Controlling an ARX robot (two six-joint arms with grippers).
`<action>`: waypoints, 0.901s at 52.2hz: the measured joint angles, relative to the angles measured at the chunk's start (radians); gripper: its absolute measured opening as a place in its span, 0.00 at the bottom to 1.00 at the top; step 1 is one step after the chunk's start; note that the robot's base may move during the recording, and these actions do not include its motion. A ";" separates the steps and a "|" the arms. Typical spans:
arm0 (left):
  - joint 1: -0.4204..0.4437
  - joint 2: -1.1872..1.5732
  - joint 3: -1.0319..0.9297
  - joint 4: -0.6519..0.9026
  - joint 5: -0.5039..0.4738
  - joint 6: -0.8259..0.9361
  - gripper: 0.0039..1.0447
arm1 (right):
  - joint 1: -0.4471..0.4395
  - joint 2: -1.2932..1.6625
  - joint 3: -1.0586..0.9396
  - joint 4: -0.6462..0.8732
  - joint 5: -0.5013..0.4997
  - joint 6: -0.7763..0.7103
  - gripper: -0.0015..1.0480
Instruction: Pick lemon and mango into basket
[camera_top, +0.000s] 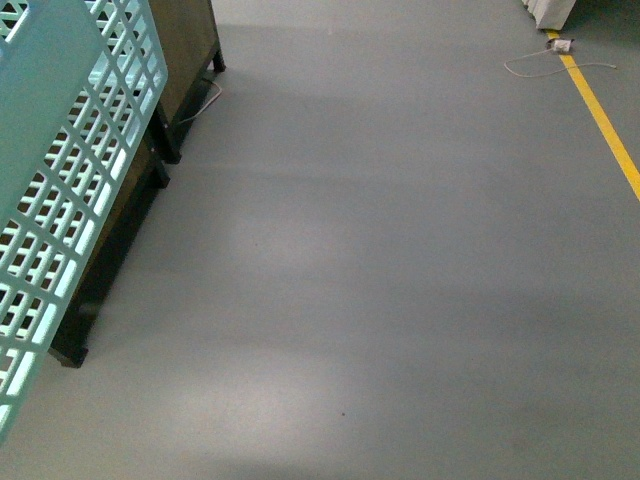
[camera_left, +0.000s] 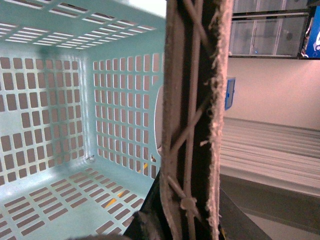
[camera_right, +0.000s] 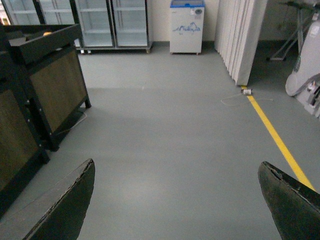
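The left gripper (camera_left: 150, 225) has the basket (camera_top: 60, 150) by its brown handle (camera_left: 192, 125). The handle fills the wrist view right at the jaws, so they look clamped on it. From the front the basket hangs tilted, off the floor (camera_top: 380, 280), beside the dark wooden stands (camera_top: 185, 60). It's probably carried that way so fruit can go straight in. What shows of the inside is empty.

The right gripper (camera_right: 176, 167) has its jaws spread wide with nothing between them, free for picking.

There's no lemon or mango in any view. A tiny orange speck (camera_right: 46, 33) on top of a stand is too small to call.

As for writing, the white-and-blue cabinet (camera_right: 186, 25) has a blue graphic but nothing readable. Same goes for the blue sign (camera_left: 312, 30).
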 joint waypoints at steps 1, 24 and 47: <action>0.000 0.000 0.000 0.000 0.000 0.000 0.05 | 0.000 0.000 0.000 0.000 0.000 0.001 0.92; 0.000 0.000 0.000 0.000 0.000 0.000 0.05 | 0.000 0.000 0.000 0.000 0.000 0.000 0.92; 0.000 0.000 0.003 0.000 0.001 0.000 0.05 | 0.000 0.000 0.000 0.000 0.000 0.000 0.92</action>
